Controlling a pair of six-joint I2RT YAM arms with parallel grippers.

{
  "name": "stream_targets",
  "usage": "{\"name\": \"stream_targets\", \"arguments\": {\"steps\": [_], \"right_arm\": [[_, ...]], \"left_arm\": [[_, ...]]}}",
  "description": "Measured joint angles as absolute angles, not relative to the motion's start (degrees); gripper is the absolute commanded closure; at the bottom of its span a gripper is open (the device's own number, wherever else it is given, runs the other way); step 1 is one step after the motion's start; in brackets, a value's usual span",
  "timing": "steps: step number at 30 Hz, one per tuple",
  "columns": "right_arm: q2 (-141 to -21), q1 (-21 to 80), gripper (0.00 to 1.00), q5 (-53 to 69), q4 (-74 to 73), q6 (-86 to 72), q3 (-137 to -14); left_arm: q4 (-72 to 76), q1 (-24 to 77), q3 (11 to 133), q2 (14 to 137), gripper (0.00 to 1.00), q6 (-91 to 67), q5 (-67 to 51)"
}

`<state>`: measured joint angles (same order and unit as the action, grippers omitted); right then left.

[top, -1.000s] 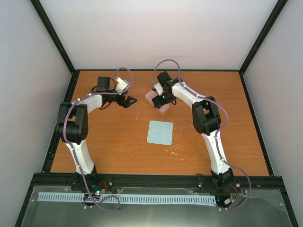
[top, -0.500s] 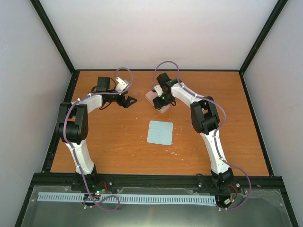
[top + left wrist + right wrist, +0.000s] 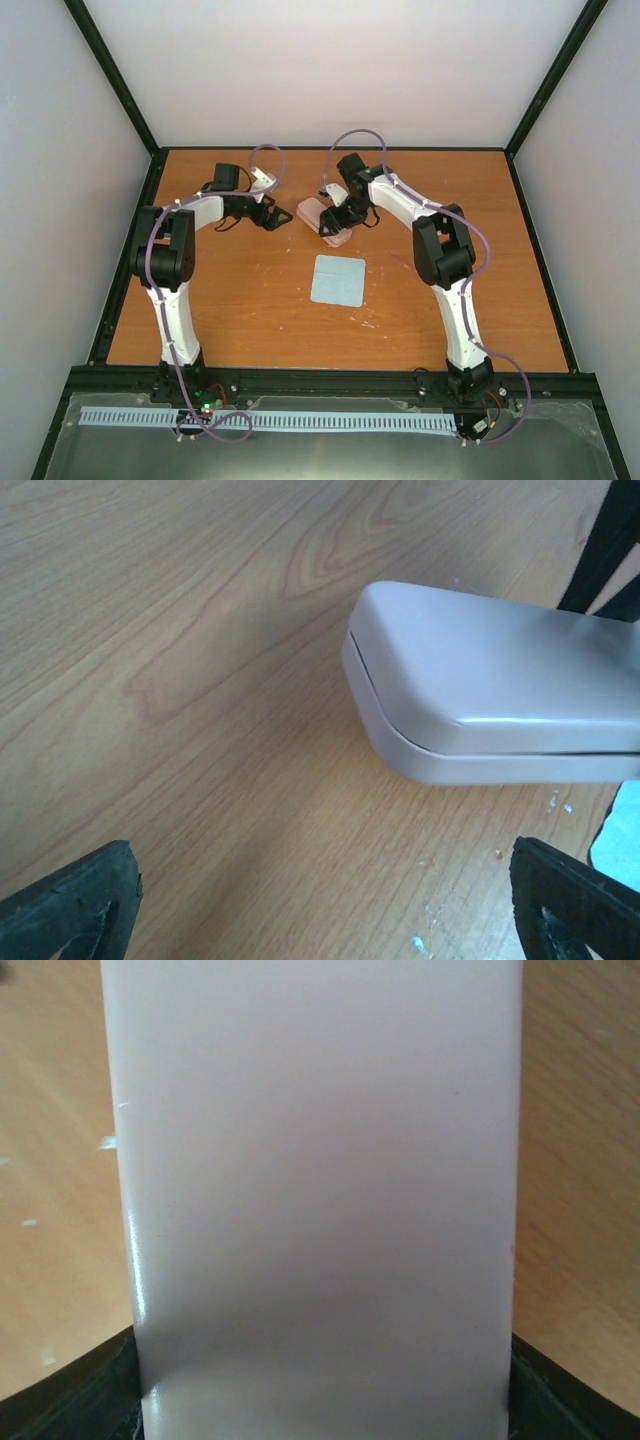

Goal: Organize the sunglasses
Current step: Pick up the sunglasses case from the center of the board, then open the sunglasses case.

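The sunglasses do not show in any view. The closed pink case lies at the back middle of the orange table. My right gripper is shut across its width; in the right wrist view the case fills the space between the black fingertips. My left gripper is open and empty just left of the case. In the left wrist view the case's rounded end lies ahead of the wide-spread fingers, a short gap away.
A light blue square cloth lies flat in the middle of the table, nearer than the case; its corner shows in the left wrist view. Black frame posts and white walls bound the table.
The right gripper has shifted the case a little to the left and turned it. The left arm has swung right, bringing its gripper closer to the case's left end.
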<state>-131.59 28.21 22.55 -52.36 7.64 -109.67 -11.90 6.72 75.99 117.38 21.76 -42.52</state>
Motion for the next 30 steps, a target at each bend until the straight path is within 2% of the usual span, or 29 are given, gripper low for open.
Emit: {"name": "stream_targets", "arguments": {"steps": [9, 23, 30], "right_arm": [[-128.2, 28.1, 0.77, 33.3, -52.0, 5.1, -109.3], [-128.2, 28.0, 0.77, 35.7, -51.5, 3.4, -109.3], [-128.2, 28.0, 0.77, 36.5, -50.9, 2.5, -108.9]], "left_arm": [[-12.6, 7.1, 77.5, 117.8, 0.0, 20.0, -46.2], [-13.1, 7.2, 77.8, 117.8, 0.0, 18.5, -55.4], [-13.4, 7.2, 79.2, 119.2, 0.01, 17.7, -55.8]]}}
